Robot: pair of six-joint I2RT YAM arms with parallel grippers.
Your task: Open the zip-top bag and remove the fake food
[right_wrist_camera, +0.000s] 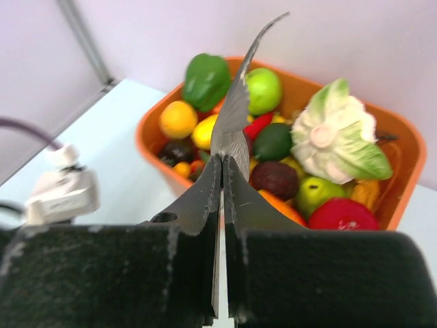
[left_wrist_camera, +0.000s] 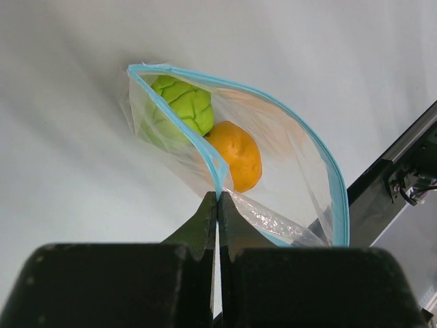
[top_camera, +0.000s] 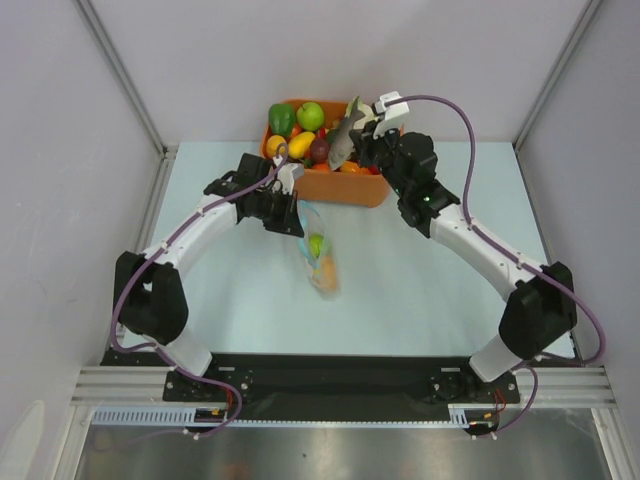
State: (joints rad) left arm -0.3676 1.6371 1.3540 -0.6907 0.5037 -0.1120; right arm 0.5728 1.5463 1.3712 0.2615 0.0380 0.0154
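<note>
The clear zip-top bag [top_camera: 319, 250] hangs open from my left gripper [top_camera: 296, 215], which is shut on its light-blue zip strip [left_wrist_camera: 217, 164]. Inside the bag [left_wrist_camera: 287, 157] lie the lime-green fruit [left_wrist_camera: 179, 106] and the orange-yellow fruit [left_wrist_camera: 237, 156]; both also show in the top view, green [top_camera: 318, 244] above orange [top_camera: 326, 268]. My right gripper [top_camera: 358, 137] is shut on the slim grey-silver fish [top_camera: 345, 134] and holds it over the orange tub [top_camera: 345, 185]. In the right wrist view the fish [right_wrist_camera: 235, 116] stands up from my shut gripper [right_wrist_camera: 222, 160].
The orange tub [right_wrist_camera: 406, 178] at the back holds several toy foods, among them a white-and-green cauliflower [right_wrist_camera: 334, 133], a green pepper [right_wrist_camera: 206, 78], a red fruit [right_wrist_camera: 343, 213] and a dark purple one [right_wrist_camera: 276, 179]. Grey walls close in the table's sides and back.
</note>
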